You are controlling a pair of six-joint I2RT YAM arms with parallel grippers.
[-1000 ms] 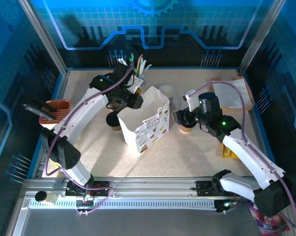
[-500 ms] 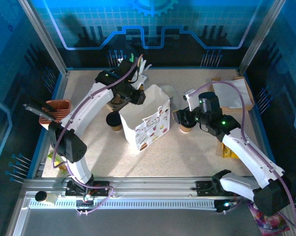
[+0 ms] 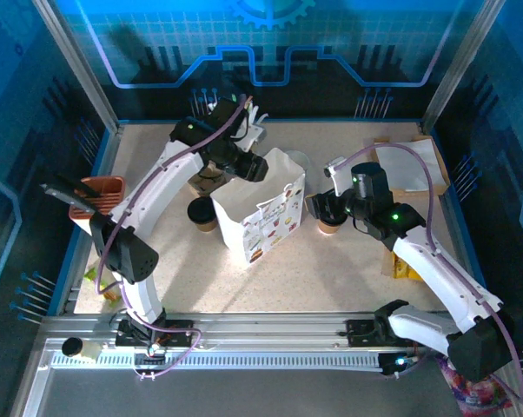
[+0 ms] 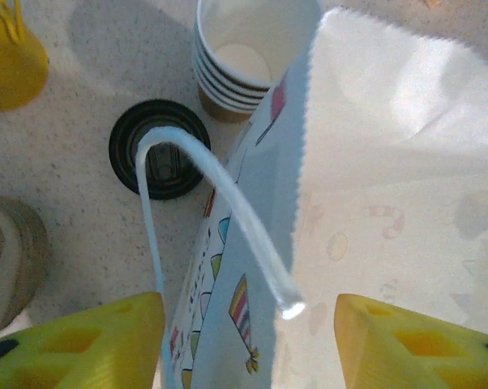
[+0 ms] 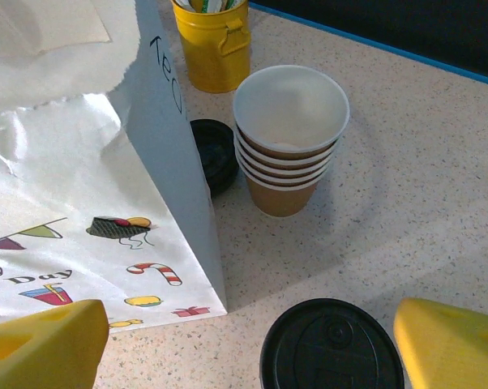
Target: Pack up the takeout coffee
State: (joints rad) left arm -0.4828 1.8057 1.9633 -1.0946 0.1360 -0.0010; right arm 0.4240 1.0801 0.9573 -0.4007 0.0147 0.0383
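The left gripper (image 4: 244, 320) hung with jaws parted astride the rim of the white paper bag (image 4: 390, 162), while the right gripper (image 5: 248, 324), also spread wide, flanked a black-lidded coffee cup (image 5: 331, 347).

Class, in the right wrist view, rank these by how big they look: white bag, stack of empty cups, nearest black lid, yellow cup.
1. white bag
2. stack of empty cups and nearest black lid: alike, the lid is nearer the camera, so unranked
3. yellow cup, partly cropped
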